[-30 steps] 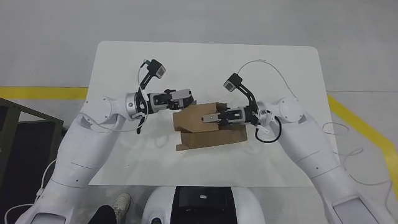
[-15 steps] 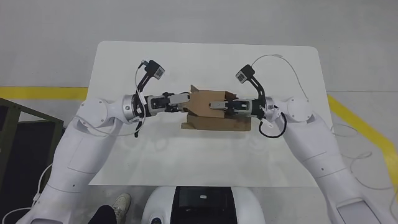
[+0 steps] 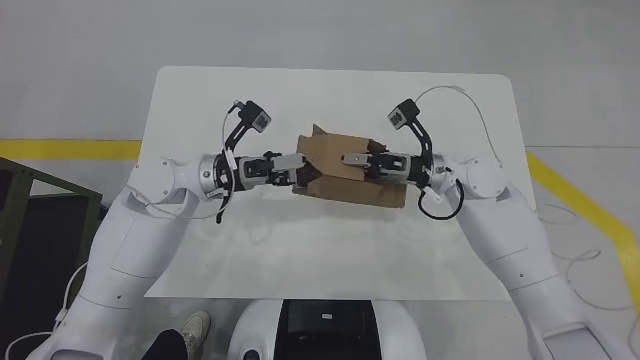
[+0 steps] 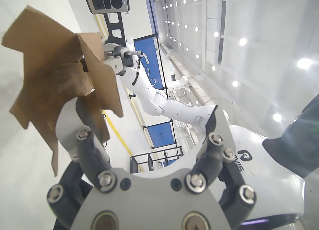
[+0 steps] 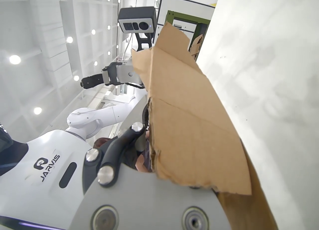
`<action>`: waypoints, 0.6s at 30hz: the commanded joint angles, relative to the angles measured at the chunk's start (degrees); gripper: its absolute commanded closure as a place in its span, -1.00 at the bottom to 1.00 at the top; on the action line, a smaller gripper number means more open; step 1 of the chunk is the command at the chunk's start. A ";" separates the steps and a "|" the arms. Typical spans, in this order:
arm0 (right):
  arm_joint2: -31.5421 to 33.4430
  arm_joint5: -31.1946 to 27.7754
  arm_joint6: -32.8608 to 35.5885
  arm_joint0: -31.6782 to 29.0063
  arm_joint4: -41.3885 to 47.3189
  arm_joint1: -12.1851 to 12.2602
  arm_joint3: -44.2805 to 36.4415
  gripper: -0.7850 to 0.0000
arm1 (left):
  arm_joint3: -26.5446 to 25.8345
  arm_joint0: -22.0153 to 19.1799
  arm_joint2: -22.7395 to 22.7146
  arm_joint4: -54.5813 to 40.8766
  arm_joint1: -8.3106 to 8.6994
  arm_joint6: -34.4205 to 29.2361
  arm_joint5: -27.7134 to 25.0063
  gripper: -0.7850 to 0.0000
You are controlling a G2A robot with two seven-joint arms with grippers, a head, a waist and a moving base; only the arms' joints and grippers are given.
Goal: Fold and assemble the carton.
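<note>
Right gripper pinches carton, left gripper just beside

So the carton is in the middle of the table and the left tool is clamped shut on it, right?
Not quite. The carton is in the middle of the table, but the left tool is open, not shut. The left wrist view shows its fingers spread wide apart, one by the cardboard, the other in free air.

I see a white, round-cornered tabletop; the brown carton is over its middle, though I can't tell if they touch.
</note>
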 commanded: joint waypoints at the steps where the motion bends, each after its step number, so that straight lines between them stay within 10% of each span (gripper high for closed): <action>1: 0.25 -0.01 -1.63 -0.30 -0.36 -0.01 -0.19 1.00 | -0.29 0.07 0.02 -0.05 0.02 -0.27 0.13 -1.00; 18: 0.99 0.61 -5.97 -1.87 -0.38 -0.19 -1.68 1.00 | -0.99 -0.37 3.12 0.74 -0.32 -1.72 1.60 -1.00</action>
